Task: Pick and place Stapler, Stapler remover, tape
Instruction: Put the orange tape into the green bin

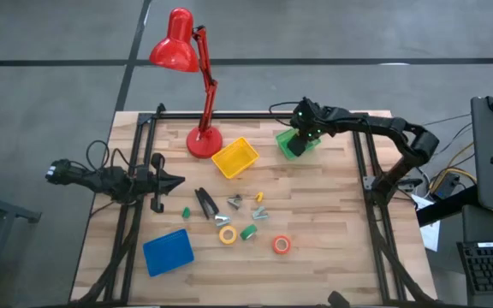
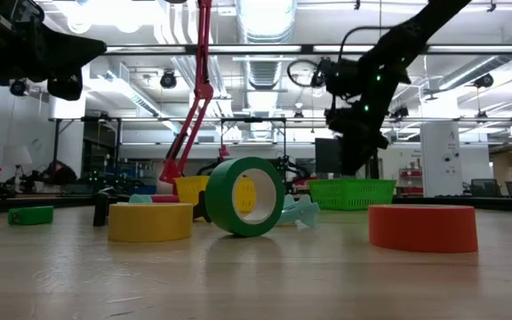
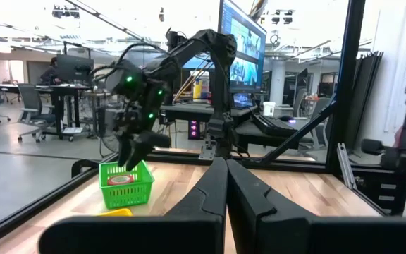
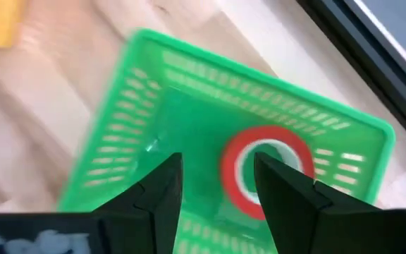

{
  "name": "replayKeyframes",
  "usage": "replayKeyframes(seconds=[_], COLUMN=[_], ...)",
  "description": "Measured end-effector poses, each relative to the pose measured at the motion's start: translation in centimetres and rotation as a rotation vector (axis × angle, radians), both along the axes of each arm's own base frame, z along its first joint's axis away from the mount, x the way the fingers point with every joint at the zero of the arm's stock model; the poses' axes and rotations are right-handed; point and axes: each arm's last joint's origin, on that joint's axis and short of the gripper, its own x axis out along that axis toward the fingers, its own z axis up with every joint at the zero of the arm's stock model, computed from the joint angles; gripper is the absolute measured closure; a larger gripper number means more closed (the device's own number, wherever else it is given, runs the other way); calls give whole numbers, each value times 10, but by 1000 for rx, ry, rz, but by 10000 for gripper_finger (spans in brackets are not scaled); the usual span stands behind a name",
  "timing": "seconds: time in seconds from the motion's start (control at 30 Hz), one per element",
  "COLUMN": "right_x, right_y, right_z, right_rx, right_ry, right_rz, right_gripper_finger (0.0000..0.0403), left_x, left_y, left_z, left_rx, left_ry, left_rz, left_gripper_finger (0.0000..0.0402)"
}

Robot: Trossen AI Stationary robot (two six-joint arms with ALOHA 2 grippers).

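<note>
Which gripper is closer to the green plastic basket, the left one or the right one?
Right. The right gripper is open directly above the green plastic basket, which holds a red tape roll. The left gripper waits shut at the table's left side.

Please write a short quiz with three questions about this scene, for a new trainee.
1. True or false: the red tape lies inside the green basket.
2. Which gripper is above the green basket: A left, B right?
3. How many tape rolls lie on the table outside the baskets?

Key: 1 true. 2 B, the right gripper, open; the left gripper waits, shut, at the table's left edge. 3 three: yellow, green, orange.
</note>
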Motion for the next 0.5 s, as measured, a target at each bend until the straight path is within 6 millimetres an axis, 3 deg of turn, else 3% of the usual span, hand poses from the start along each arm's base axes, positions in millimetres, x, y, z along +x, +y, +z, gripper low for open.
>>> replayKeyframes(seconds=[0.23,0.5], right_x=[12,29], right_y=[35,84], right_z=[17,24], right_rx=[-17,-17], right_ry=[-33,-45], right_rz=[115,289], right_gripper_finger=[246,253], left_x=[0,0], left_y=[0,0], left_z=[0,0], left_rx=[0,0], left_ry=[0,0], left_rz=[0,0], left_gripper_finger=[394,394])
